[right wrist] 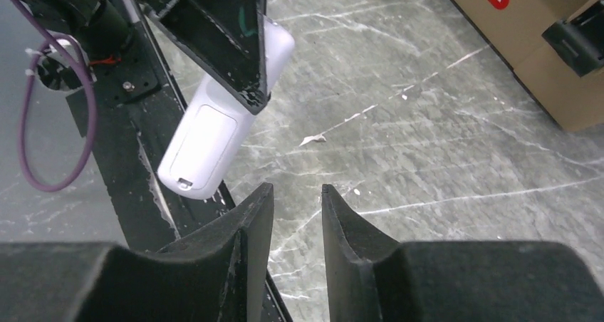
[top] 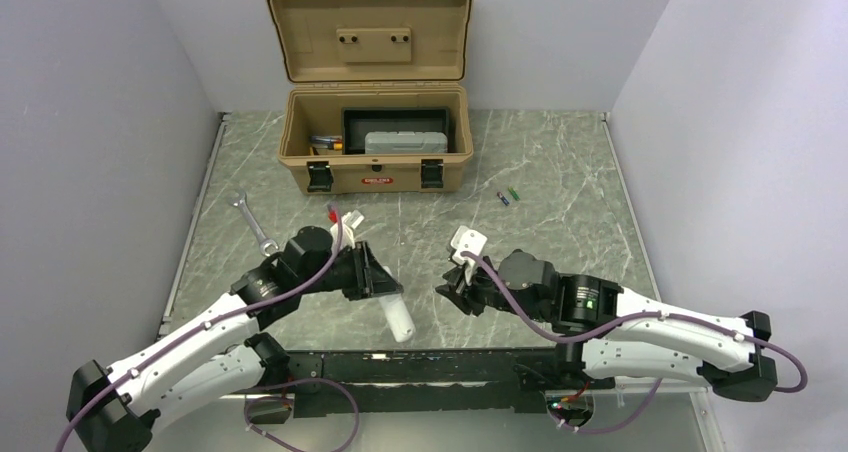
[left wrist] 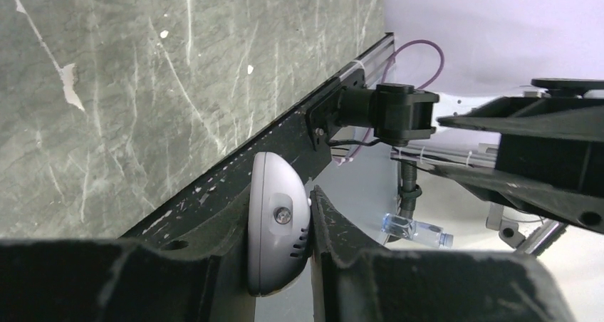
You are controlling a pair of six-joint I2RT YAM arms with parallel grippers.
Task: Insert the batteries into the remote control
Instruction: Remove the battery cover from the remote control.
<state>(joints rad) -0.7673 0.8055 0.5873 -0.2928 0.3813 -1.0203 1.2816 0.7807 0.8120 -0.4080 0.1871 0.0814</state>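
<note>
The left gripper [top: 375, 277] squeezes the remote control [top: 398, 319]. The right gripper [top: 448, 294] is slightly apart, holding nothing. The batteries [top: 509, 196] lie on the worktop [top: 570, 162], not loaded yet.

We saw plain pale walls [top: 100, 122] closing three sides of a grey-green marbled table [top: 560, 172], evenly lit, with an open tan toolbox [top: 372, 164] at its far edge.

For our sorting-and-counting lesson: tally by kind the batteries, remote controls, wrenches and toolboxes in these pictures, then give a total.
batteries: 2
remote control: 1
wrench: 1
toolbox: 1
Total: 5
</note>
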